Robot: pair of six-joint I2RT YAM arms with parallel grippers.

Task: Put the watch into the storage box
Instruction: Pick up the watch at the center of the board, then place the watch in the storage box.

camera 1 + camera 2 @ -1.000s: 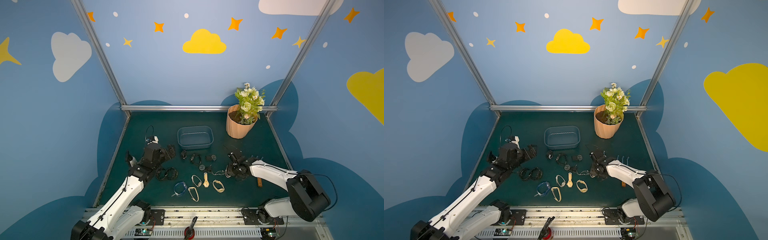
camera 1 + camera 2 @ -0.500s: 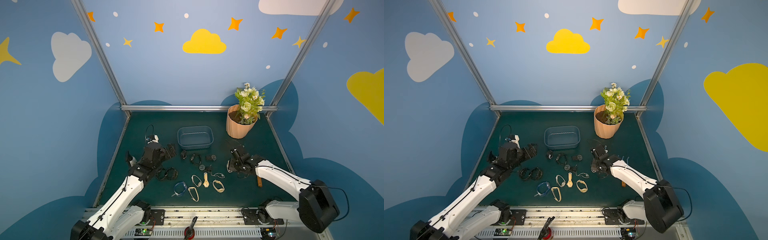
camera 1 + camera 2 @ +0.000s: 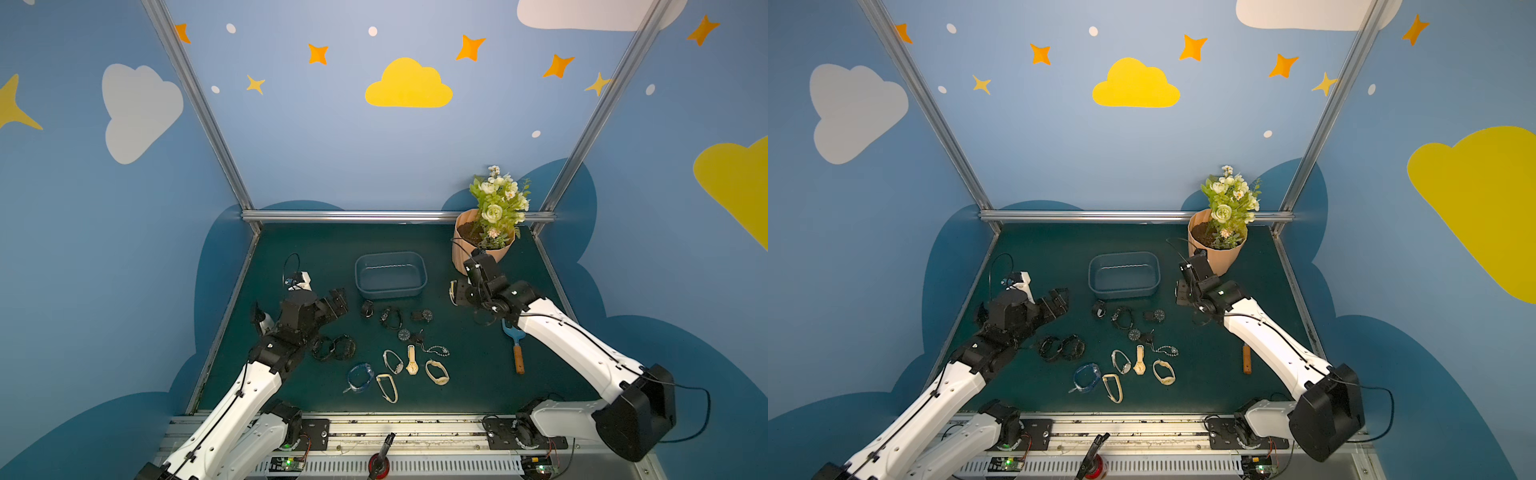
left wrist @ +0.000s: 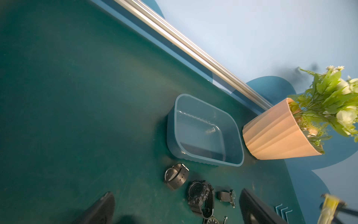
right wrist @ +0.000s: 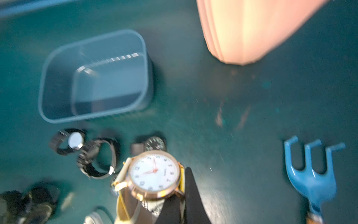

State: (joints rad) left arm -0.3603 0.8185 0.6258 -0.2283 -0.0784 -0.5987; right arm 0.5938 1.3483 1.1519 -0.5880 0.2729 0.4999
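The left arm [image 3: 245, 395] and right arm [image 3: 577, 345] have white link shells, black joint housings and thin black cables.

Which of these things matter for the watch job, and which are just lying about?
In the job: white-faced watch, held by the right gripper; storage box.
Lying about for now: flowerpot; blue rake; other watches.
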